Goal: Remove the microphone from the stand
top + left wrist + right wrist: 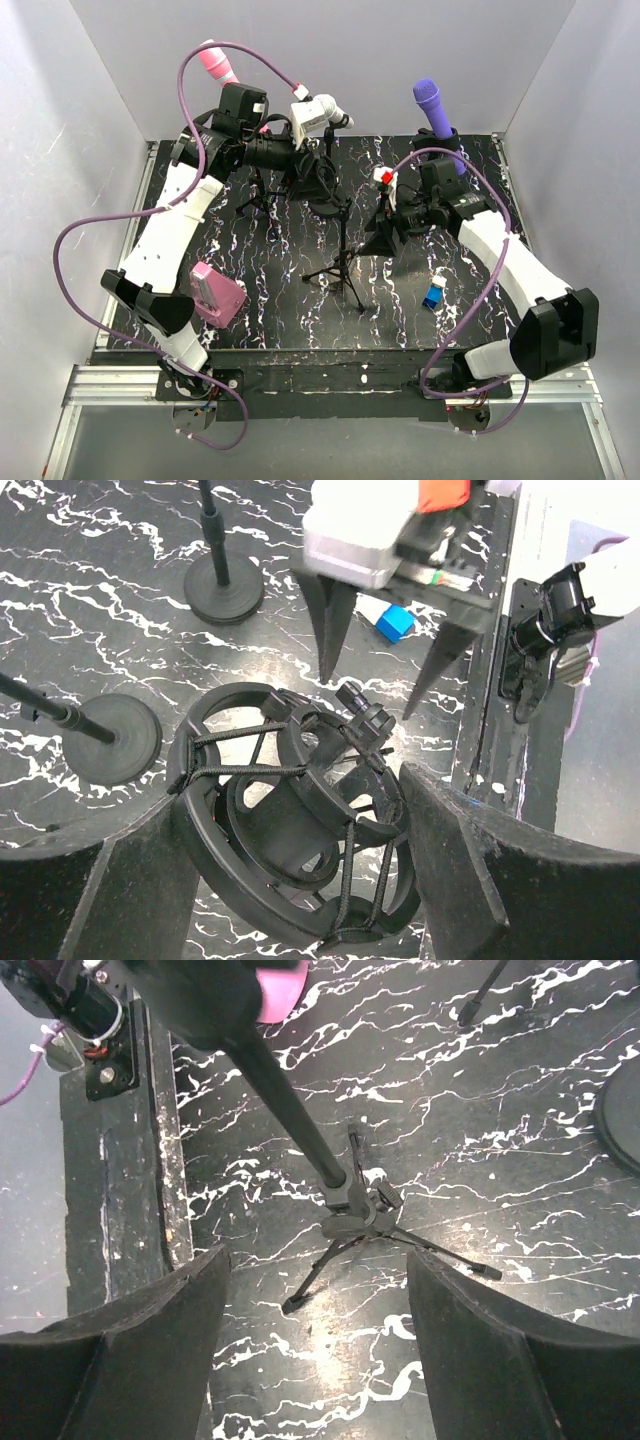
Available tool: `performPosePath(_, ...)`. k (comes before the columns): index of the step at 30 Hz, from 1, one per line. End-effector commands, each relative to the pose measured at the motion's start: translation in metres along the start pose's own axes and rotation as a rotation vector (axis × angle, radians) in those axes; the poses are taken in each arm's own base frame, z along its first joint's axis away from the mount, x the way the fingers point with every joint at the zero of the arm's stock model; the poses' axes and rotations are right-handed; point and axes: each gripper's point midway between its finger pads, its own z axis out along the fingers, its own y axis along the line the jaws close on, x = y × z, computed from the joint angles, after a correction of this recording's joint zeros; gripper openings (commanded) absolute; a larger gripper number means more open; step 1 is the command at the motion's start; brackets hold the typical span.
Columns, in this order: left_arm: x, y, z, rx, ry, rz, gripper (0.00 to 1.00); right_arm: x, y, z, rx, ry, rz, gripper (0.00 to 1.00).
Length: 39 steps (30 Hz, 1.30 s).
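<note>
The black marbled bench carries everything. The left arm reaches to the far middle and the right arm to just right of the centre.

At the centre stands a slim tripod stand with a black shock mount on top. The left hand has its fingers spread on either side of that mount, close against its outer ring. Whether they press on it I cannot tell. The right hand hangs over the tripod with its fingers wide apart and nothing between them.

Three microphones show. A pink microphone stands upright at the far left and a purple microphone at the far right, each seated in its own holder, and a white one shows at the far middle. The mount's inner ring is dark, and I cannot tell whether it holds a black microphone.

A microphone is probably stiff, light and smooth-barrelled, with a mesh head that dents. The best hold is on the barrel just under the head, drawing along the holder's axis. These thin stands look easy to tip, so one hand should steady the stand.

Near left lies a pink box, and I cannot see whether anything is inside. A small blue piece lies near right.
</note>
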Motion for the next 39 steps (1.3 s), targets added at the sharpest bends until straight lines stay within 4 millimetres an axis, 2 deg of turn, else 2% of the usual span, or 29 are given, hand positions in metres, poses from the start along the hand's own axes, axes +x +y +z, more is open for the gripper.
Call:
performPosePath(1, -0.004, -0.015, -0.015, 0.028, -0.005, 0.101, 0.70, 0.001, -0.010, 0.012, -0.034, -0.050, -0.175, 0.77)
performPosePath(4, -0.001, -0.016, -0.018, 0.020, 0.008, 0.112, 0.70, 0.004, -0.016, 0.022, -0.050, -0.042, -0.180, 0.75)
performPosePath(11, 0.001, -0.017, -0.019, -0.002, 0.007, 0.118, 0.70, 0.028, -0.016, 0.040, -0.082, 0.014, -0.185, 0.72)
performPosePath(16, 0.002, -0.017, -0.018, -0.005, 0.001, 0.107, 0.70, 0.036, -0.019, 0.044, -0.082, 0.038, -0.183, 0.67)
performPosePath(30, 0.006, -0.015, -0.017, -0.027, 0.004, 0.100, 0.70, 0.050, -0.009, 0.054, -0.110, 0.079, -0.200, 0.55)
performPosePath(35, 0.008, -0.014, -0.017, -0.031, 0.006, 0.094, 0.70, 0.047, -0.012, 0.056, -0.099, 0.079, -0.197, 0.43)
performPosePath(39, 0.009, -0.012, -0.018, -0.048, 0.009, 0.083, 0.70, 0.049, -0.014, 0.056, -0.082, 0.088, -0.200, 0.20)
